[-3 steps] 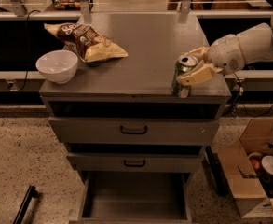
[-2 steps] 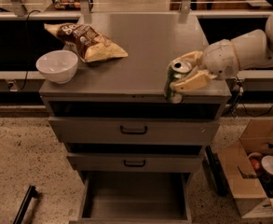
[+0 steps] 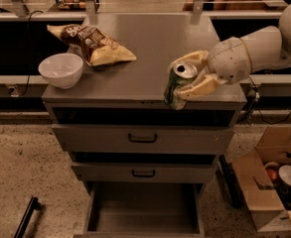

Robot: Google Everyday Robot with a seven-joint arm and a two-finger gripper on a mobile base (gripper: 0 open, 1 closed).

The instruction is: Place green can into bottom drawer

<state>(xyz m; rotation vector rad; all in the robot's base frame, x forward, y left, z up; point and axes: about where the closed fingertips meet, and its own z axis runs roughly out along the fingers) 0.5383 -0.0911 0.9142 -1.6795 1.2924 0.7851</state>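
Nearest me, the bottom drawer (image 3: 142, 207) is pulled out. It is a wide, shallow grey metal tray with a flat, plain floor. A speckled stone floor (image 3: 16, 167) lies on both sides of it. An open cardboard box (image 3: 264, 182) sits on that floor to the right and holds a few small items.

Above the open drawer, two more grey drawers are shut: the middle drawer (image 3: 143, 172) and the top drawer (image 3: 143, 138). Each has a dark handle.

On top is the smooth, matte grey cabinet top (image 3: 150, 48). At its front edge, right of centre, I see the gripper (image 3: 184, 78). Its two cream fingers are clamped on the green can (image 3: 174, 89). The can is tilted, with its silver top and pull tab facing up and to the right. The rounded white arm (image 3: 254, 48) reaches in from the right.

Further back on the left, a round white bowl (image 3: 61, 69) sits at the edge. Just behind it lies a crinkled brown and yellow snack bag (image 3: 93, 44).
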